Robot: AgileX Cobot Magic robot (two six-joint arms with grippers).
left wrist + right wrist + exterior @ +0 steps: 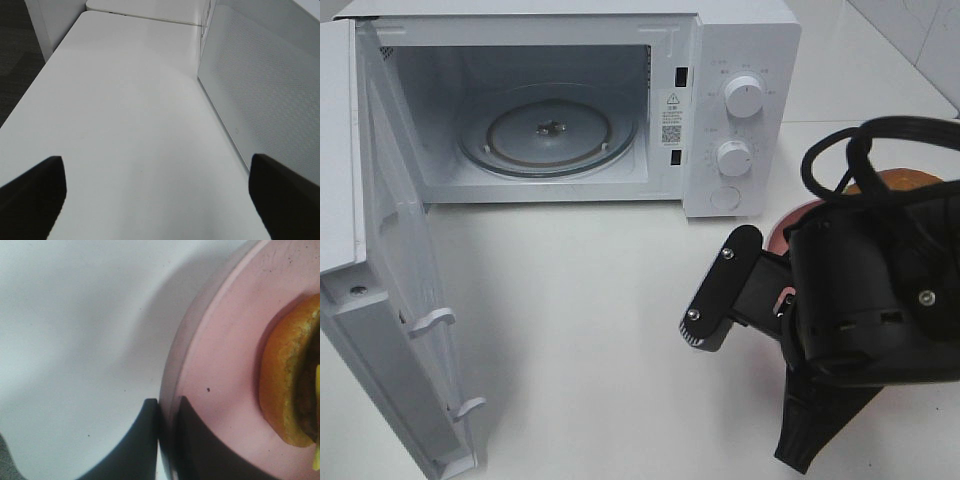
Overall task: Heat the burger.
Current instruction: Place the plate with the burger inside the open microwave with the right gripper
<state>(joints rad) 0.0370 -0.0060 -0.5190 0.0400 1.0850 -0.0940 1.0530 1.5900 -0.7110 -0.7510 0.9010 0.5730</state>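
burger (285, 385): on the plate, inward of the rim; golden-brown bun, a yellow bit at its edge. from the high camera just an orange sliver (900, 182) behind the right arm, to the right of the microwave, not inside it.
plate (225, 355): pink, shallow, flat on the table; mostly hidden from the high camera, a pink edge (788, 225) showing beside the arm.
right gripper (167, 412): pinched together on the plate rim, one finger outside it, one inside; apart from the burger.
right arm (870, 290): black, low over the plate, looped black cables (840, 150) on top.
left gripper (155, 165): fingers wide apart, gripping nothing, above bare table beside the door; out of the high camera's sight.
microwave (740, 60): white, at the back of the table, cavity open.
door (390, 300): swung fully out to the left; perforated inner panel (270, 95) close by the left gripper.
turntable (548, 130): round glass, sitting in the cavity with nothing on it.
knobs (744, 97): two white dials, one above the other, small printed marks around each, too fine to read.
button (725, 198): round, white, under the lower knob.
sticker (671, 118): on the cavity frame, warning triangle over lines of print and a qr code; print too small to read.
table (125, 125): white, plain.
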